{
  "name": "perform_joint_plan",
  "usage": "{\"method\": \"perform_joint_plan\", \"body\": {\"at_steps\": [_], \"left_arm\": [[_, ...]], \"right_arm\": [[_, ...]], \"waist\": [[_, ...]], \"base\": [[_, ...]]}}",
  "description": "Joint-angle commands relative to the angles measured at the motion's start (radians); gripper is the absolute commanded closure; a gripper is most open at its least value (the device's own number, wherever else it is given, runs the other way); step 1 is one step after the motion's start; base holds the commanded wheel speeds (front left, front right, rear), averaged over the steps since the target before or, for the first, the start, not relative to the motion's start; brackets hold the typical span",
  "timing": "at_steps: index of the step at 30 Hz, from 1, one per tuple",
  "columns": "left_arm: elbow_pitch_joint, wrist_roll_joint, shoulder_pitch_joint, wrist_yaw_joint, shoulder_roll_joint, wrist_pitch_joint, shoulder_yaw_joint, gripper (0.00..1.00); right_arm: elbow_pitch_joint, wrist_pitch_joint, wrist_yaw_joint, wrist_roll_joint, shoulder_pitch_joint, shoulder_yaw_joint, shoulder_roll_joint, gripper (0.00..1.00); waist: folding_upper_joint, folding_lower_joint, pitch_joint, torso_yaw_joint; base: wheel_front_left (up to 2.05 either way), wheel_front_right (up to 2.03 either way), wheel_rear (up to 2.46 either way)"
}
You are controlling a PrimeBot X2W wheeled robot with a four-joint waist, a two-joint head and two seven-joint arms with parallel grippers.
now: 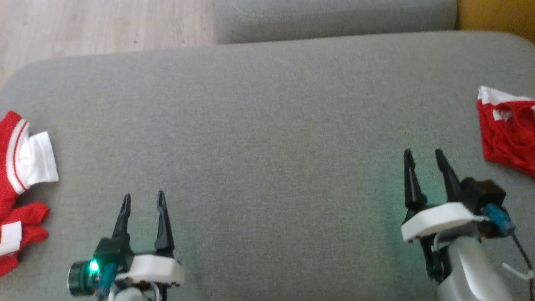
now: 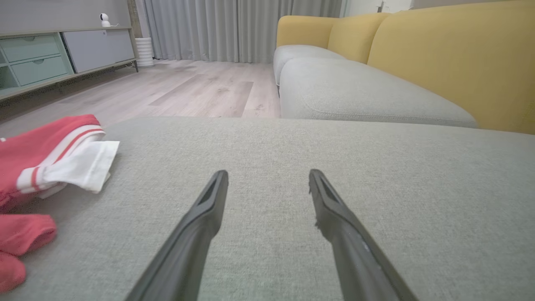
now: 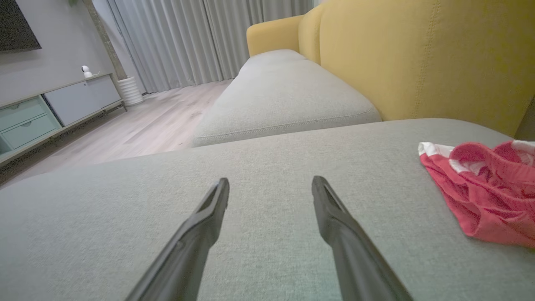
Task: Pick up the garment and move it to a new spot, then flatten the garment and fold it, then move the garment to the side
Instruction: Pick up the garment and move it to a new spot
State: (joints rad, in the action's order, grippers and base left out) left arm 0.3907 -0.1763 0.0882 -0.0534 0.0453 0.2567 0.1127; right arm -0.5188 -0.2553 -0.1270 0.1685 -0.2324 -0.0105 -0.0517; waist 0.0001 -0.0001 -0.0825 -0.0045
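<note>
Hands: my left hand (image 1: 143, 194) and right hand (image 1: 423, 151), both spread wide, empty.
Garment: crumpled red garment (image 1: 508, 133), right edge of the sofa cushion (image 1: 267, 125), near my right hand.
Advice: I'd pinch a raised fold, then lift clear.

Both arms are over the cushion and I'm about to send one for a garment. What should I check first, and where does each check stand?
1. Left gripper open, nothing between its fingers: ok.
2. Right gripper open, nothing held: ok.
3. The crumpled red garment lies on the grey cushion to the right of the right gripper, apart from it: ok.
4. Its full outline in view: not ok, the head view's edge cuts it off.
5. Bare cushion ahead of both grippers for flattening: ok.
6. Which garment is meant: cannot tell; a red and white garment also lies beside the left gripper.
</note>
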Motion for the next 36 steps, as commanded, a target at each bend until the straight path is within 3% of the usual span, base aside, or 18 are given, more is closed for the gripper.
{"method": "perform_joint_plan", "body": {"at_steps": [1, 15, 25, 31, 36], "left_arm": [[-0.023, -0.002, 0.0, -0.004, 0.005, 0.005, -0.042, 0.0], [-0.027, 0.013, -0.048, 0.008, 0.005, 0.005, -0.046, 0.0], [-0.025, -0.035, -0.052, -0.019, 0.005, 0.005, -0.057, 0.0], [-0.019, -0.046, -0.075, -0.027, 0.005, 0.005, -0.127, 0.0], [-0.02, -0.062, -0.082, -0.031, 0.005, 0.005, -0.186, 0.0]], "right_arm": [[0.034, -0.006, -0.004, 0.008, -0.001, -0.033, 0.001, 0.0], [0.029, -0.006, -0.004, 0.042, 0.056, -0.082, 0.001, 0.0], [0.027, -0.006, -0.004, 0.019, 0.054, -0.142, 0.001, 0.0], [0.019, -0.006, -0.004, 0.02, 0.048, -0.192, 0.001, 0.0], [0.009, -0.006, -0.004, 0.008, 0.032, -0.239, 0.001, 0.0]], "waist": [[-0.0001, 0.0001, 0.027, 0.015], [-0.0001, 0.0001, 0.053, 0.089], [-0.0001, 0.0001, 0.01, 0.275], [-0.0001, 0.0001, -0.013, 0.403], [-0.0001, 0.0001, -0.033, 0.454]], "base": [[0.0, 0.0, 0.0], [0.0, 0.0, 0.0], [0.0, 0.0, 0.0], [0.0, 0.0, 0.0], [0.0, 0.0, 0.0]]}}
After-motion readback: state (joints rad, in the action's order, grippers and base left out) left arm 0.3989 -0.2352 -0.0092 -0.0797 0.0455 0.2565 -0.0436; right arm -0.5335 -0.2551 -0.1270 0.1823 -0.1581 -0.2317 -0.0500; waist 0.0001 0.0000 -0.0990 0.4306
